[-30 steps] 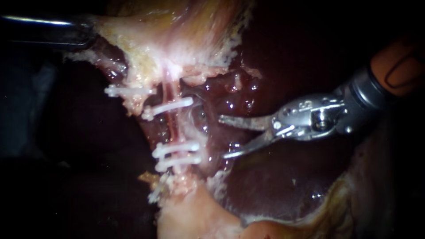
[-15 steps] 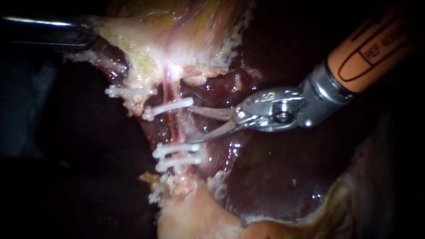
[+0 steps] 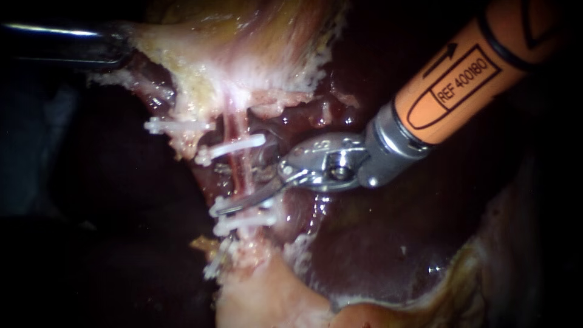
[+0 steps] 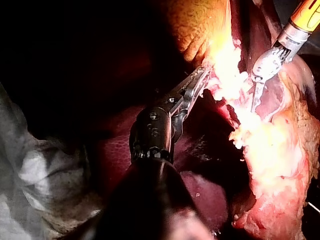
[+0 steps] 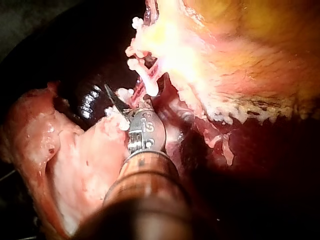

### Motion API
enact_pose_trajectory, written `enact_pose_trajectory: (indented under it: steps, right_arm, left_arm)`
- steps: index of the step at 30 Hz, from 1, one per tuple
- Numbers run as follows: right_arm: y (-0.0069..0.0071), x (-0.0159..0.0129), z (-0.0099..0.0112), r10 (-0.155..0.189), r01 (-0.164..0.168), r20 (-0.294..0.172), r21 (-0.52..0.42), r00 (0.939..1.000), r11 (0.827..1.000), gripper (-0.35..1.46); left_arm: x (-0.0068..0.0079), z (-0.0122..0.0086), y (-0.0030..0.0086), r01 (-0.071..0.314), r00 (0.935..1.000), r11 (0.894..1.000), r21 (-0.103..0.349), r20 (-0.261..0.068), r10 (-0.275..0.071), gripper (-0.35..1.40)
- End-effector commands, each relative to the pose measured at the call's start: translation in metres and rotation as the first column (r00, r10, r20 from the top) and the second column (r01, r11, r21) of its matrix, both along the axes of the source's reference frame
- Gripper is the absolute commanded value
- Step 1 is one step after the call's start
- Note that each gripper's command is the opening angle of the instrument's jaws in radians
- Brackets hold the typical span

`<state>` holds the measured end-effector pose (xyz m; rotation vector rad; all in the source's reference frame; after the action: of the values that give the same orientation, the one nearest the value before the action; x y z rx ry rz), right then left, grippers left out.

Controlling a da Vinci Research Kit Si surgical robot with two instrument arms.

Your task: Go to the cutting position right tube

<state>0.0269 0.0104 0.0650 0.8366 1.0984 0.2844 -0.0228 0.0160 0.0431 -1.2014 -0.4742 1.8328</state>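
Observation:
The right tube (image 3: 238, 165) runs down from the pale gallbladder tissue (image 3: 243, 54). One white clip (image 3: 234, 147) crosses it above and two clips (image 3: 242, 203) lie below. My right instrument (image 3: 238, 182), with an orange shaft, comes in from the upper right, and its open blades straddle the tube between the clips. The lower blade crosses in front of the tube and the upper blade is mostly hidden behind it. In the right wrist view, one blade of the right instrument (image 5: 121, 102) shows beside the clips. My left instrument (image 4: 202, 76) holds the gallbladder's edge, and its shaft (image 3: 67, 42) is at the upper left.
A further white clip (image 3: 176, 126) sits on a strand to the left of the tube. Dark red liver (image 3: 376, 243) lies under and to the right of the blades. Pale fatty tissue (image 3: 261, 297) lies below the lower clips.
My right instrument has moved left across the liver to the tube. Its open blades now lie around the tube between the clips. The left instrument and the tissue have not moved.

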Motion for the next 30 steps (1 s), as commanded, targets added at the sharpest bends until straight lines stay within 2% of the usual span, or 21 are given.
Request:
enact_pose_trajectory:
  steps: [1, 8, 19, 22, 30]
  right_arm:
    - [0.0000, 0.0003, 0.0000, 0.005, -0.005, -0.008, 0.008, 1.0000, 1.000, 1.33]
    - [0.0003, 0.0024, 0.0002, 0.018, -0.017, -0.039, 0.040, 0.9991, 0.999, 1.31]
    - [0.0003, 0.0031, 0.0000, 0.028, -0.025, -0.057, 0.054, 0.9980, 0.998, 1.30]
    - [-0.0002, 0.0031, -0.0008, 0.023, -0.020, -0.061, 0.056, 0.9979, 0.998, 1.33]
    - [-0.0018, 0.0034, -0.0047, -0.009, 0.020, -0.116, 0.091, 0.9932, 0.996, 1.30]
  left_arm:
    - [0.0000, 0.0000, 0.0000, 0.000, 1.0000, 1.000, 0.000, 0.000, 0.000, -0.35]
    - [0.0000, 0.0000, 0.0000, 0.000, 1.0000, 1.000, 0.000, 0.000, 0.000, -0.35]
    - [-0.0001, 0.0002, 0.0001, 0.000, 1.0000, 1.000, 0.000, 0.000, 0.000, -0.35]
    - [-0.0001, 0.0002, 0.0001, 0.000, 1.0000, 1.000, 0.000, 0.000, 0.000, -0.35]
    - [0.0000, 0.0002, 0.0001, 0.000, 1.0000, 1.000, 0.000, 0.000, 0.000, -0.35]
